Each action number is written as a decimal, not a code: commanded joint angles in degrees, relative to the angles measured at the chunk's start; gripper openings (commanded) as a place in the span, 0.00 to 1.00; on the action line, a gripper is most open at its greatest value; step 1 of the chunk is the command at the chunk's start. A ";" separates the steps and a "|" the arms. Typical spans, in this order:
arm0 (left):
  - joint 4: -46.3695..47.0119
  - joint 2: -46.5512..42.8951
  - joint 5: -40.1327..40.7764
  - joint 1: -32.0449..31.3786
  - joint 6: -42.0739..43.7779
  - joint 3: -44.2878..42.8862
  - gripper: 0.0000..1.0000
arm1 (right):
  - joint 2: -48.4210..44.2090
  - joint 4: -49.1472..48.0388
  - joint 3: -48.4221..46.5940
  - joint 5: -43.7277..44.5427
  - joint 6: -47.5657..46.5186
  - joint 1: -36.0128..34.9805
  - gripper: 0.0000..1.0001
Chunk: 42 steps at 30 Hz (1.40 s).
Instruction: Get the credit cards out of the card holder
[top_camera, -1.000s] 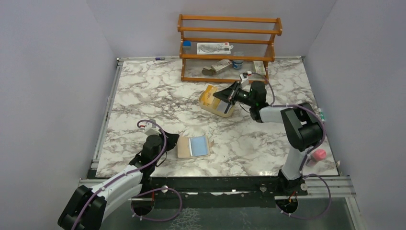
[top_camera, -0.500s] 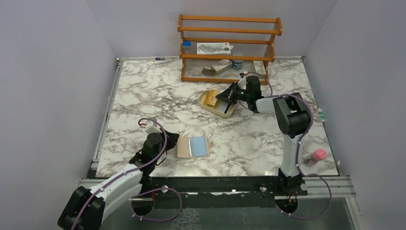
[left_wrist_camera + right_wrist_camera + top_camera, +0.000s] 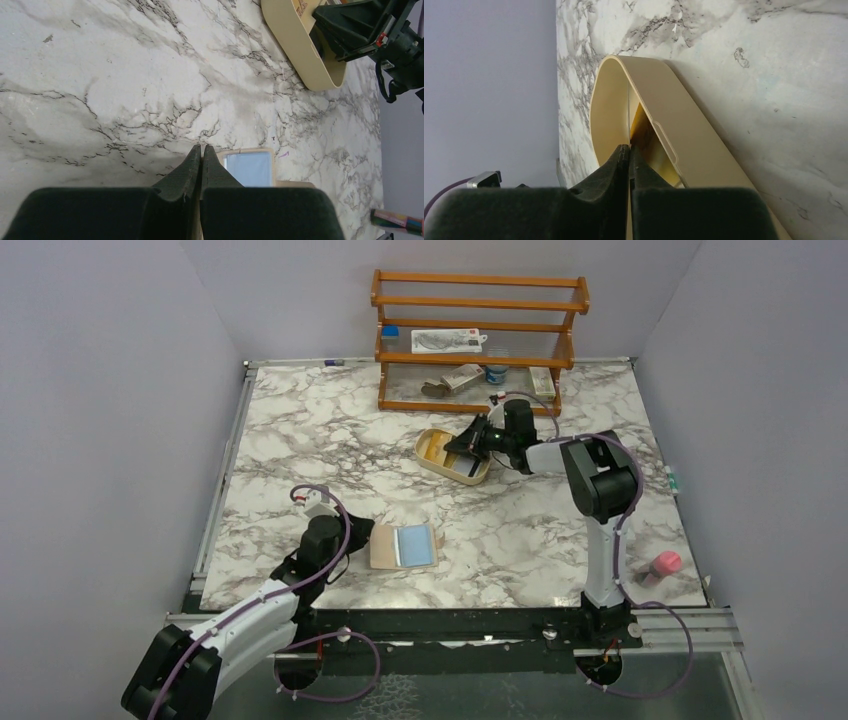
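Observation:
The card holder (image 3: pixel 405 547) lies open near the front, its light blue panel (image 3: pixel 248 169) facing up. My left gripper (image 3: pixel 358 537) is shut at its left edge, and a tan sliver shows between the fingers (image 3: pixel 212 165). Two credit cards are at the oval tan tray (image 3: pixel 437 471). The whitish-grey card (image 3: pixel 436 445) lies inside the tray. The yellow-orange card (image 3: pixel 468 468) is pinched in my shut right gripper (image 3: pixel 464 447). In the right wrist view it appears edge-on as a thin line (image 3: pixel 629 115) over the tray (image 3: pixel 684 135).
A wooden rack (image 3: pixel 478 340) at the back holds bottles and packets, just behind the tray. A pink object (image 3: pixel 665 563) sits at the table's right edge. A colourful packet (image 3: pixel 397 220) lies off the right side.
My right gripper has swung back and left and come down, bringing the yellow-orange card lower into the tray. The left gripper and the card holder have not moved.

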<state>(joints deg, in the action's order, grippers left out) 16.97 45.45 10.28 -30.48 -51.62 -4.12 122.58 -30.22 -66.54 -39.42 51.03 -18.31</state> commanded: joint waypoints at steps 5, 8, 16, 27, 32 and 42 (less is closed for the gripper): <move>-2.11 -0.42 -0.13 0.25 0.95 -2.36 0.00 | 1.22 9.09 -4.86 -0.90 -5.55 -1.52 0.32; -2.63 -0.67 0.16 0.25 1.12 -2.60 0.00 | -1.53 13.39 -5.88 1.10 -9.20 -1.48 0.44; -6.80 0.34 1.44 0.22 4.89 -7.46 0.00 | -7.60 27.21 -12.72 7.50 -17.53 -1.23 0.49; -14.89 12.74 -1.66 0.33 15.61 -23.87 0.81 | -25.78 33.29 -6.98 14.80 -24.82 -1.21 0.99; -17.58 21.89 -2.83 0.85 20.07 -32.01 0.99 | -34.08 33.19 -0.41 13.80 -24.45 -1.21 1.00; -20.87 22.79 -12.26 4.49 30.34 -45.75 0.99 | -48.78 33.61 12.57 14.45 -23.83 -1.22 1.00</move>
<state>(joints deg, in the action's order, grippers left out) -3.09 69.63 5.17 -27.92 -26.02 -47.13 77.97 3.14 -57.14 -26.15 27.53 -19.77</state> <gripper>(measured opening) 0.987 0.998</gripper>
